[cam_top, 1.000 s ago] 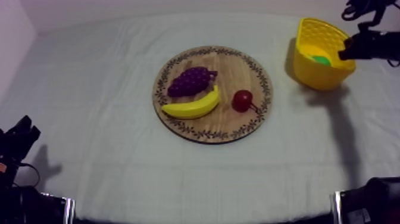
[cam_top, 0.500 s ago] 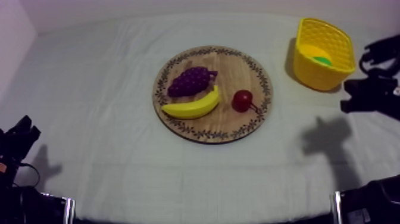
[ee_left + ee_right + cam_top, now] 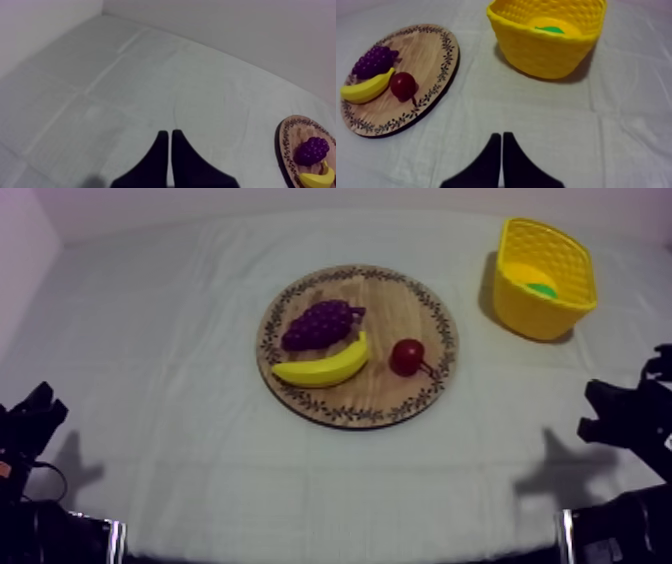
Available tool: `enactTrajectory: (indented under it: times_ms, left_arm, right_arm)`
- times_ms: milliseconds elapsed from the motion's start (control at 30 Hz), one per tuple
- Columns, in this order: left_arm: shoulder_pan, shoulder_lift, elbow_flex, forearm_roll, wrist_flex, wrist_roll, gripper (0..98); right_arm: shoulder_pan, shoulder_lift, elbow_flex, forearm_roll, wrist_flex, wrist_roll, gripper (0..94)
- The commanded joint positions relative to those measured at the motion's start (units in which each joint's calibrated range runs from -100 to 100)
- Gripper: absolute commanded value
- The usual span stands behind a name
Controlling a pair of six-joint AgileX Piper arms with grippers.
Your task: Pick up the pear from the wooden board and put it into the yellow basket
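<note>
Looks like the job is at its last bit: the pear [image 3: 531, 278] sits inside the yellow basket [image 3: 541, 319], far right on the table. The wooden board [image 3: 400, 300], mid table, holds just the banana [image 3: 325, 367], grapes [image 3: 320, 323] & small red fruit [image 3: 406, 356]. I think the drop step is done & the only thing left is parking the arm. The right gripper [image 3: 502, 135] is low at the near right, well apart from the basket, w/ its two black fingers pressed together & nothing btw them. The left gripper [image 3: 167, 133] is at the near left, fingers together too, holding nothing. Next move needs no grab, I'd say; just keep clear of the basket so it doesn't tip. The pear looks green, smooth, lying low behind the basket wall, so only part of it shows.
</note>
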Motion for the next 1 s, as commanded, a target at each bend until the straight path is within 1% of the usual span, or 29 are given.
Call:
enactTrajectory:
  times_ms: [0,100,200,267,300,367,500,600,700,967]
  left_arm:
    - [0.0,0.0,0.0,-0.02,0.0,0.0,0.1]
    - [0.0,0.0,0.0,-0.02,0.0,0.0,0.1]
    - [0.0,0.0,0.0,-0.02,0.0,0.0,0.1]
    - [0.0,0.0,0.0,-0.02,0.0,0.0,0.1]
    - [0.0,0.0,0.0,-0.02,0.0,0.0,0.1]
    - [0.0,0.0,0.0,-0.02,0.0,0.0,0.1]
    - [0.0,0.0,0.0,-0.02,0.0,0.0,0.1]
    - [0.0,0.0,0.0,-0.02,0.0,0.0,0.1]
    - [0.0,0.0,0.0,-0.02,0.0,0.0,0.1]
    - [0.0,0.0,0.0,-0.02,0.0,0.0,0.1]
  right_arm:
    - [-0.1,-5.0,0.0,0.8,2.3,-2.5,0.4]
    - [-0.1,-6.9,0.0,1.5,3.5,-3.8,0.4]
    - [0.0,-7.5,0.1,1.9,3.5,-4.0,0.3]
    - [-0.1,-7.7,1.0,2.7,1.5,-4.5,0.3]
    - [-0.3,-7.8,1.9,3.6,-1.0,-4.8,0.3]
    - [-0.6,-7.8,3.1,5.1,-6.1,-3.3,0.4]
    - [-0.8,-7.9,4.0,6.1,-7.4,3.1,0.4]
    - [-0.9,-7.9,4.2,6.3,-7.6,5.9,0.4]
    - [-0.9,-7.9,4.2,6.4,-7.7,6.3,0.4]
    - [-0.9,-7.9,4.3,6.5,-7.7,5.3,0.4]
